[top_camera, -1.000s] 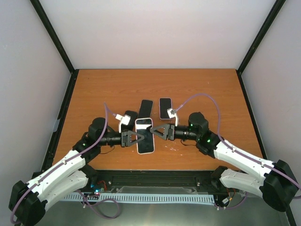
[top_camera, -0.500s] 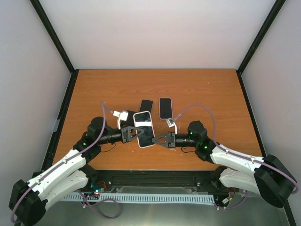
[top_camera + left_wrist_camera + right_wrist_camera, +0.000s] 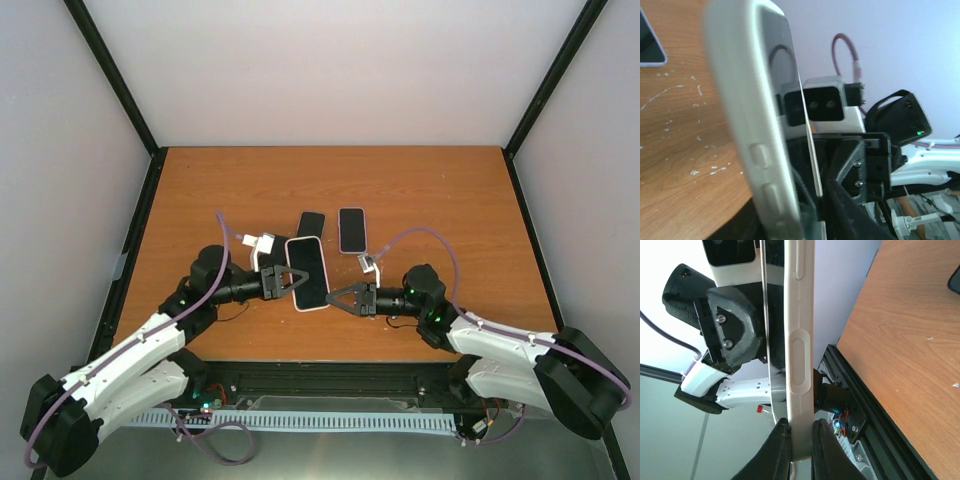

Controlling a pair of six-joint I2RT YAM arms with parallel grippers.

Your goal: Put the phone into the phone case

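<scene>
Phone case (image 3: 799, 340) with phone (image 3: 308, 274) in it (fully seated? cannot tell), long axis 12-to-6. Being released at 9 o'clock by left gripper (image 3: 290, 281), pinched at 5 o'clock corner by right gripper (image 3: 333, 297).

The phone case (image 3: 799, 340) is creamy white, the phone (image 3: 308, 272) glossy black. The bench (image 3: 420, 190) shows orange-brown wood grain with pale flecks. The arms (image 3: 130, 355) are white with black joints. The walls (image 3: 340, 70) are pale grey, framed in black.
</scene>
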